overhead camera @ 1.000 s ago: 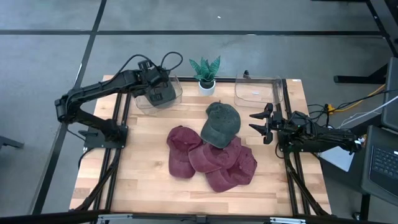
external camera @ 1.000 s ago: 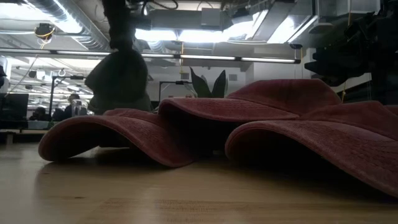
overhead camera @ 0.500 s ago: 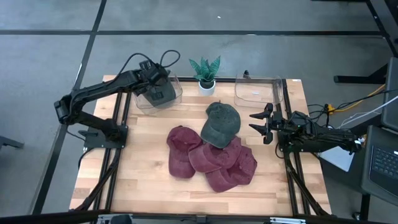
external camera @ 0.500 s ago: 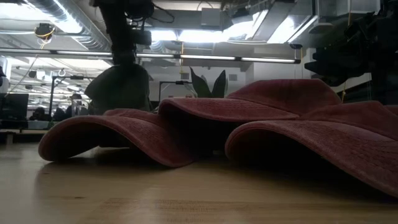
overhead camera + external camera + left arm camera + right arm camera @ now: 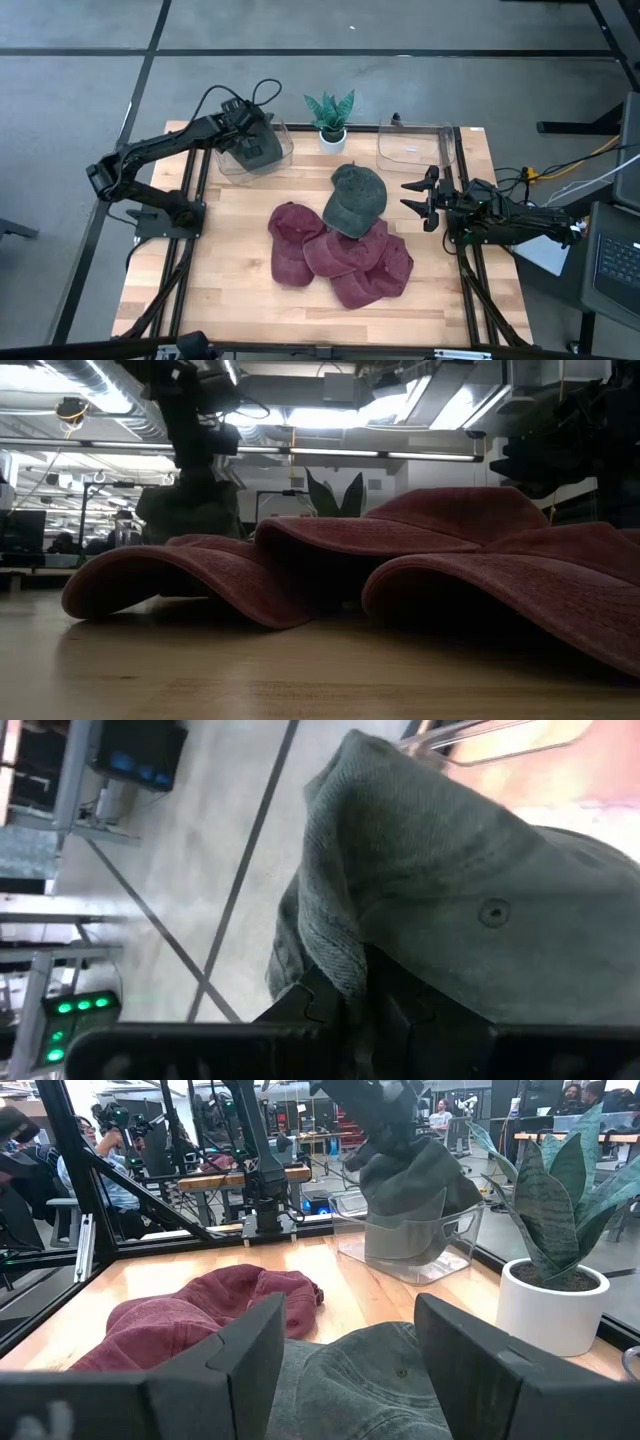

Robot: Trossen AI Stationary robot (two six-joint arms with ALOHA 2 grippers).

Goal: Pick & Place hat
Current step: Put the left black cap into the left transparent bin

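A grey-green hat (image 5: 470, 870) hangs from my left gripper (image 5: 246, 130) at the table's far left. Its lower part is inside the left clear bin (image 5: 284, 152), as the right wrist view shows (image 5: 412, 1185). In the low view the held hat (image 5: 190, 512) sits behind the pile. A second grey-green hat (image 5: 356, 198) lies crown up on several dark red hats (image 5: 340, 258) at mid-table. My right gripper (image 5: 414, 198) waits open by the right edge, level, pointing at the pile. My left gripper pinches a bunched fold of the hat's cloth (image 5: 338, 958) between its two fingers (image 5: 318, 1002). It comes from above, pointing down. The hat hangs slack below the fingers, its lower part inside the bin (image 5: 400, 1245); whether it rests on the bin's floor I cannot tell.
A potted plant (image 5: 330, 116) stands at the far edge between the left bin and a second clear bin (image 5: 412, 144) on the far right. Bare wood lies along the near edge (image 5: 300, 305). People sit in the room beyond the table (image 5: 95, 1150).
My left gripper has moved down and slightly toward the far left, staying shut. The hanging hat has sunk with it, deeper into the left bin. The right arm and the pile have kept still.
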